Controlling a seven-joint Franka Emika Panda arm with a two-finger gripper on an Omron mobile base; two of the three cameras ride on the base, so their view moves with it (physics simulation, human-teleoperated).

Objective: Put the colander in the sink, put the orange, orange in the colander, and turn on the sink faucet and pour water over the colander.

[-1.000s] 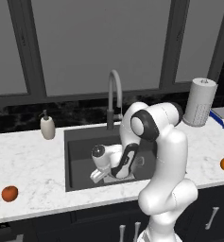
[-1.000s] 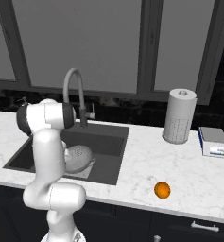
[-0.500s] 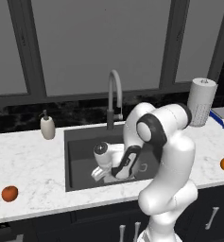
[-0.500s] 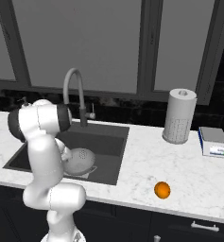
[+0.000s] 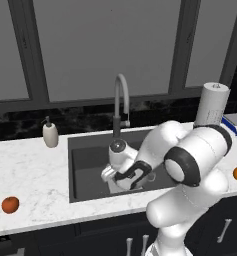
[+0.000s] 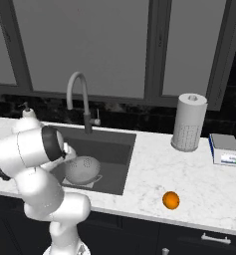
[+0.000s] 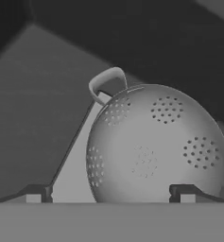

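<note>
Colander (image 7: 156,146) lies tipped, dome up, on the sink (image 6: 117,169) floor; gripper (image 7: 111,194) just above it, jaws spread wide, holding nothing; one orange (image 5: 10,204) on left counter, other orange (image 6: 171,200) on right counter

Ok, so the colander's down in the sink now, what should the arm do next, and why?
Probably lift the open end effector straight up out of the sink. The colander already lies in the basin with the fingers spread on either side of it, not clamped. Both oranges are on the counter, one left of the sink and one right, so the arm has to clear the basin before fetching either.
</note>
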